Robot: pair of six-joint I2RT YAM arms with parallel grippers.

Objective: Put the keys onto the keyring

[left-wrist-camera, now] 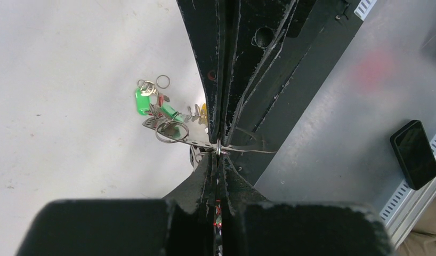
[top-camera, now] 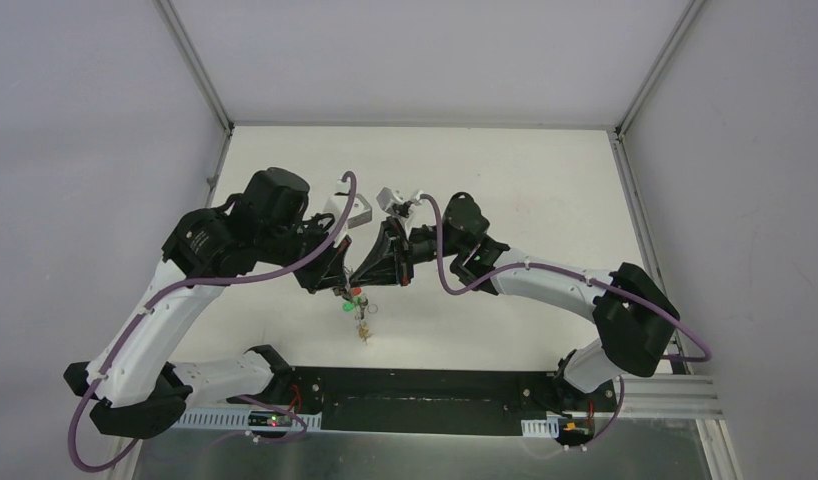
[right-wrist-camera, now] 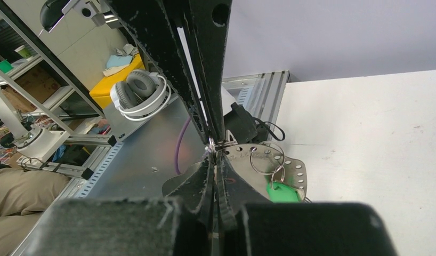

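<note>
Nearest to me, the left gripper (left-wrist-camera: 218, 154) is clamped on the thin wire of the keyring (left-wrist-camera: 240, 149). The right gripper (right-wrist-camera: 213, 156) has its fingers together, its tip meeting the left tip at the same spot. I cannot tell if it really grips the wire.

The keys (top-camera: 351, 303) hang at 6 o'clock from this spot, above the table (top-camera: 545, 200) and not far from its near edge. The white surface continues at 12 o'clock to the back wall.

The left wrist view shows a green key (left-wrist-camera: 143, 101) at 10 o'clock and a phone (left-wrist-camera: 416, 154) at 3 o'clock. Both wrist views show a metal tag with holes (right-wrist-camera: 293, 172), and only the right one shows headphones (right-wrist-camera: 141, 93) far off the table.
</note>
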